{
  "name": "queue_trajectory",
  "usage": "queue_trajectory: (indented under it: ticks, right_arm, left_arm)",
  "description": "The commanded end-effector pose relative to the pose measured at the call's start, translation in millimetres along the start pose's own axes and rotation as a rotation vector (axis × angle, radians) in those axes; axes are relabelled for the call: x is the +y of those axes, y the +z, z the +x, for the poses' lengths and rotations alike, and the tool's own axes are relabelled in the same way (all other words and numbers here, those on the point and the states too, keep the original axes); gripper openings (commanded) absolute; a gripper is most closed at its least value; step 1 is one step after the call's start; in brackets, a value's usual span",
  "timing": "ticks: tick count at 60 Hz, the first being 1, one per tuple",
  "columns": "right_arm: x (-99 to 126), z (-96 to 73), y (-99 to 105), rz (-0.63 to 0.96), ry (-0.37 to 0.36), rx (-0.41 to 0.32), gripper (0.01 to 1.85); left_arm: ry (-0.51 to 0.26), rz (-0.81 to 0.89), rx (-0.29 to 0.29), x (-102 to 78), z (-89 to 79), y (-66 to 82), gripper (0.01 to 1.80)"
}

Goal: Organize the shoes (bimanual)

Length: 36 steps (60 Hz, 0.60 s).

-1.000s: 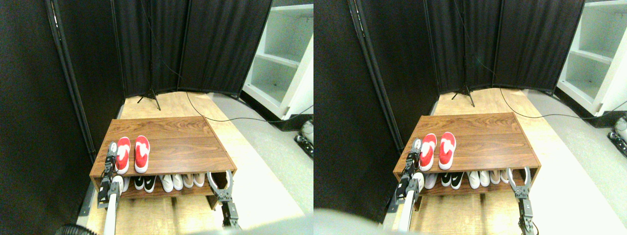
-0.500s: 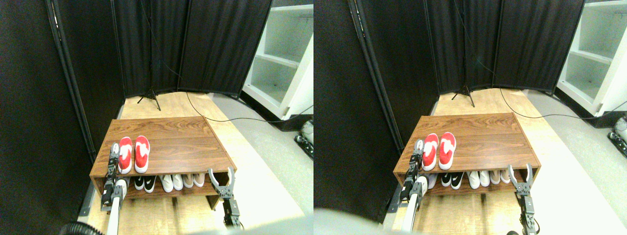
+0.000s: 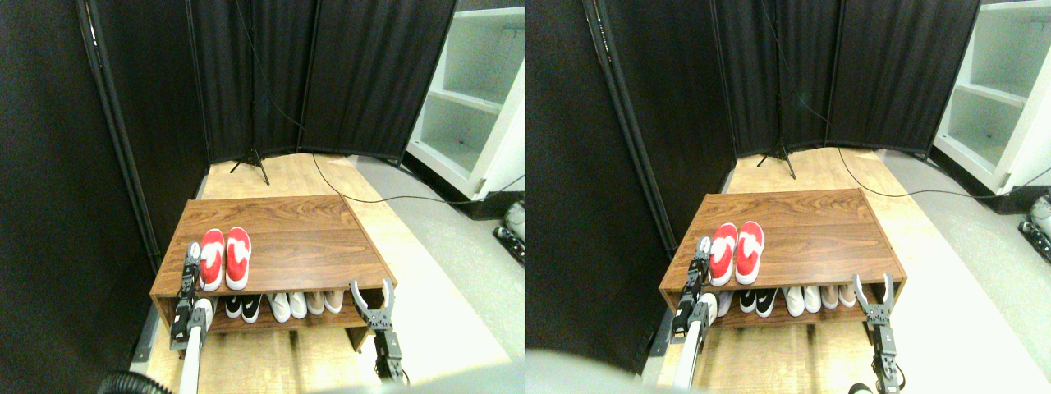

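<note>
The shoes (image 3: 225, 258) sit paired on the rack (image 3: 304, 246); left end effector (image 3: 190, 261) touches them, its opening unclear, right end effector (image 3: 371, 297) wide and idle; next, likely keep pushing the left red shoe right, up against the other.

Wooden shoe rack (image 3: 304, 246), row of pale shoes (image 3: 283, 305) inside, black curtains (image 3: 328, 74), white shelving (image 3: 476, 90)

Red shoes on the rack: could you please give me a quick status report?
Left gripper beside the red shoes, grip unclear. Right gripper jaws open, at the rack front right corner. Shoes side by side on top, nothing blocking.
</note>
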State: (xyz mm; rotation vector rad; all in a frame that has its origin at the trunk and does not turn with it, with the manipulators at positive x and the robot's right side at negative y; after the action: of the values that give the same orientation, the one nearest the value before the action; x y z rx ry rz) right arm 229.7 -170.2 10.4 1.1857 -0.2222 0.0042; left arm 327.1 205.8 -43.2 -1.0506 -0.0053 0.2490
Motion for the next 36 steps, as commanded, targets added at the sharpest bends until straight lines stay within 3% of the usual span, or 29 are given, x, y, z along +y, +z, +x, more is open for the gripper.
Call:
queue_trajectory:
  ticks: [1,11,36]
  right_arm:
    - [0.6,1.4,0.6,0.016,0.021,-0.008,0.46]
    - [-0.5,1.9,2.9,0.004,0.031,-0.008,0.47]
    - [2.4,5.5,4.4,0.009,0.048,-0.011,0.47]
  left_arm:
    - [-0.036,0.003,0.0,-6.0,3.2,0.3,0.01]
    - [-0.037,0.017,-0.006,-3.6,7.6,0.9,0.01]
    - [-0.033,-0.045,0.006,-14.3,3.9,-17.4,0.01]
